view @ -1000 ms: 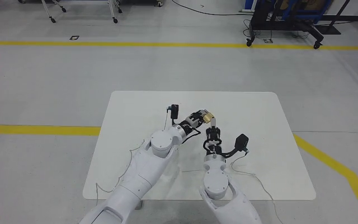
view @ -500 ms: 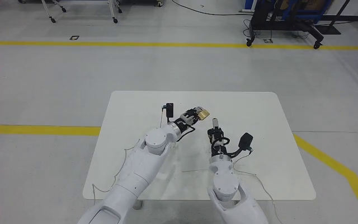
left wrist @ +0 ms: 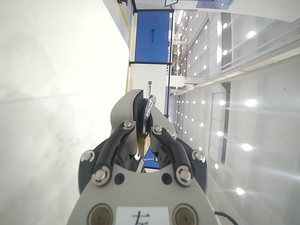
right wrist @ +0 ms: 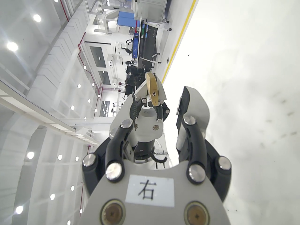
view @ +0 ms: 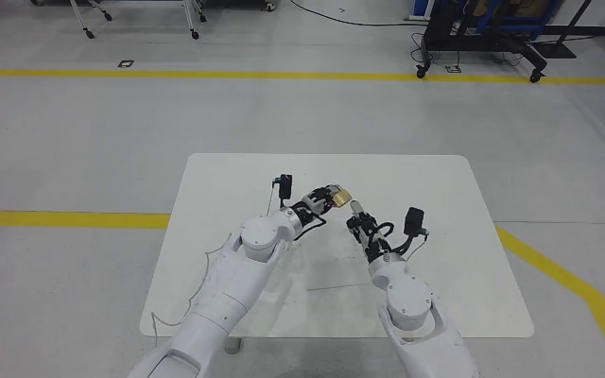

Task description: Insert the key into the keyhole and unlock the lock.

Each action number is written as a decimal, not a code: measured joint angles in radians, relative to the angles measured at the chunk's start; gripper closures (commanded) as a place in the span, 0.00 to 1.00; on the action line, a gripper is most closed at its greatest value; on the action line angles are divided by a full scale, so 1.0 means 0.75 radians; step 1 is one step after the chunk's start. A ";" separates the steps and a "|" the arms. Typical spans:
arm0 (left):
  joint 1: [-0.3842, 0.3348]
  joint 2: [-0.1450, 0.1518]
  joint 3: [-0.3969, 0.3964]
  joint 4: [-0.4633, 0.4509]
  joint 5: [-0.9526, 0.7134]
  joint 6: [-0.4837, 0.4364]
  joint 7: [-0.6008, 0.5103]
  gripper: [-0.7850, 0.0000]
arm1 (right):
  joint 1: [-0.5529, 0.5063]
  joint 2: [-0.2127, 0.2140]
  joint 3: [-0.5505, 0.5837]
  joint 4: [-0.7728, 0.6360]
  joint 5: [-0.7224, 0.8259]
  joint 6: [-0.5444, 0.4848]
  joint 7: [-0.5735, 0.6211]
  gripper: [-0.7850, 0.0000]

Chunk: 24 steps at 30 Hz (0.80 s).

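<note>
A brass padlock (view: 338,197) with a silver shackle is held above the middle of the white table (view: 444,180). My left gripper (view: 330,199) is shut on it. In the left wrist view the shackle sits between the pads and the padlock's brass body (left wrist: 143,144) hangs back toward the palm of the left gripper (left wrist: 146,104). My right gripper (view: 356,224) hovers just in front and to the right of the lock. In the right wrist view the right gripper (right wrist: 160,98) is open with nothing between its fingers, and the padlock (right wrist: 151,88) shows its keyhole end.
A thin cable trails over the table's near left part. Bare tabletop lies on all sides of the two grippers. Beyond the table is open floor with yellow lines (view: 284,74).
The left gripper has carried the padlock a little to the left. The right forearm has swung out to the right while its gripper stayed close in front of the lock.
</note>
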 measured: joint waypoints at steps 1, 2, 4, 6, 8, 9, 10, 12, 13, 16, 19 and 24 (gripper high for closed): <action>0.001 0.001 -0.001 -0.001 0.000 0.000 -0.005 1.00 | -0.004 0.003 0.004 -0.003 -0.009 -0.013 0.019 0.56; 0.002 0.002 -0.002 -0.002 0.000 0.000 -0.010 1.00 | -0.008 0.005 0.009 -0.005 -0.021 -0.028 0.034 0.60; 0.003 0.003 -0.006 -0.005 -0.002 -0.001 -0.015 1.00 | -0.018 0.010 0.018 -0.006 -0.041 -0.058 0.050 0.78; 0.004 0.005 -0.009 -0.010 -0.002 0.000 -0.017 1.00 | -0.022 0.013 0.025 -0.003 -0.042 -0.070 0.063 1.00; 0.007 0.007 -0.012 -0.017 0.000 0.000 -0.018 1.00 | -0.020 0.016 0.038 0.000 -0.034 -0.072 0.085 1.00; 0.009 0.007 -0.013 -0.020 0.000 0.000 -0.019 1.00 | -0.018 0.017 0.044 0.001 -0.028 -0.070 0.094 1.00; 0.011 0.008 -0.015 -0.024 0.000 -0.001 -0.020 1.00 | -0.017 0.019 0.051 0.001 -0.022 -0.069 0.106 1.00; 0.015 0.009 -0.017 -0.029 -0.004 -0.002 -0.022 1.00 | -0.017 0.021 0.060 0.000 -0.017 -0.068 0.119 1.00; 0.018 0.010 -0.018 -0.031 -0.008 -0.001 -0.025 1.00 | -0.018 0.022 0.063 -0.001 -0.016 -0.068 0.124 1.00; 0.022 0.011 -0.020 -0.038 -0.014 0.002 -0.029 1.00 | -0.019 0.024 0.063 -0.001 -0.014 -0.070 0.125 1.00; 0.031 0.012 -0.018 -0.052 -0.021 0.003 -0.034 1.00 | -0.012 0.023 0.056 0.007 -0.005 -0.069 0.114 1.00; 0.042 0.012 -0.007 -0.071 -0.015 0.004 -0.036 1.00 | 0.025 0.018 0.048 0.038 0.074 -0.031 0.110 1.00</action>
